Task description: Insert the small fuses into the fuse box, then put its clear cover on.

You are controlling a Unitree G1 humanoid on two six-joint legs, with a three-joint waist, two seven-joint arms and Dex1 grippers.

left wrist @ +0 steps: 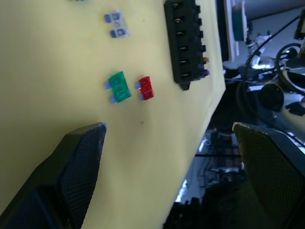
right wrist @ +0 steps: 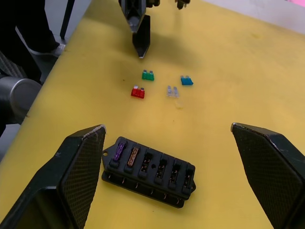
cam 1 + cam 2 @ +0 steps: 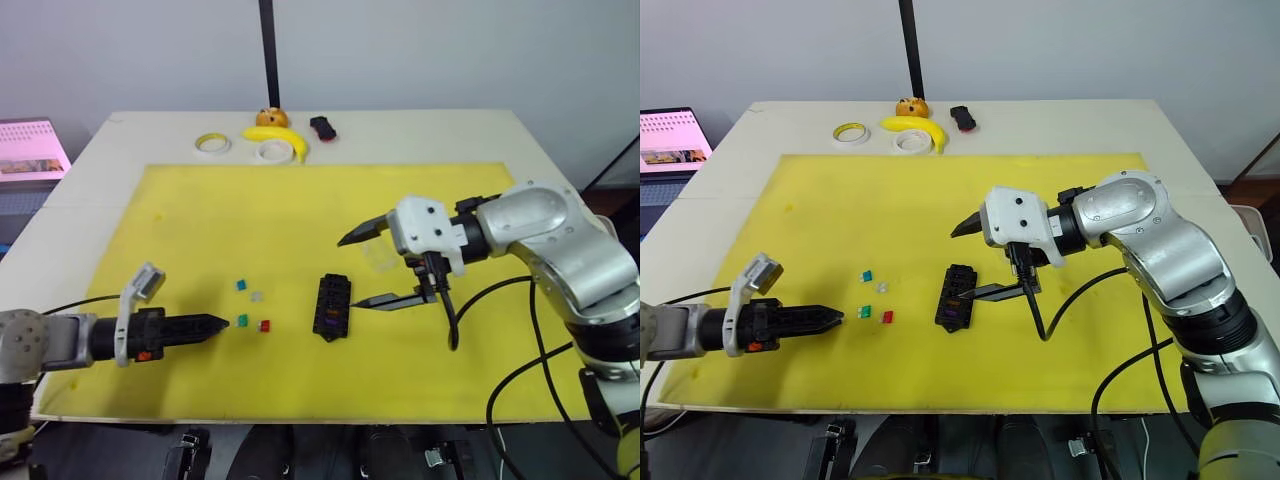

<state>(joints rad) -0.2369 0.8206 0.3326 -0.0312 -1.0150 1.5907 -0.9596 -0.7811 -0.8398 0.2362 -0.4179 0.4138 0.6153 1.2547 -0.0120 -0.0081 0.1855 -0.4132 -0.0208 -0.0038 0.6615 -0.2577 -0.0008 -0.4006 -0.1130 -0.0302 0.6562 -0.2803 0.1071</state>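
Plainly, the yellow mat [image 3: 300, 210] covers most of the table [image 3: 560, 140], and on it the right gripper [image 3: 365, 270] hangs by the far end of the fuse box [image 3: 333, 306] with its jaws spread wide and nothing between them, while the left gripper [image 3: 215, 326] lies low on the mat, its tip pointing at the loose fuses; the left wrist view shows its jaws wide and empty too. The fuse box lies near the mat's middle, and the right wrist view shows two slots at one end filled, a purple fuse [image 2: 119, 150] and an amber one beside it (presumably the yellow one), with four slots bare. The clear cover [image 3: 380, 255] lies just beyond the box, under the right arm. The loose fuses sit in a small cluster between the left gripper and the box: the green fuse [image 3: 242, 321] and red fuse [image 3: 265, 326] close together, the teal fuse [image 3: 241, 285] and grey-clear fuse [image 3: 256, 296] a little farther off. The likely trouble lies in that closeness: green and red are near enough that wide jaws closing on one could knock or drag the other, or tip it flat. A fuse pinched askew would probably jam at the slot mouth, and the unheld box could skid; the right arm could also sweep the light cover aside
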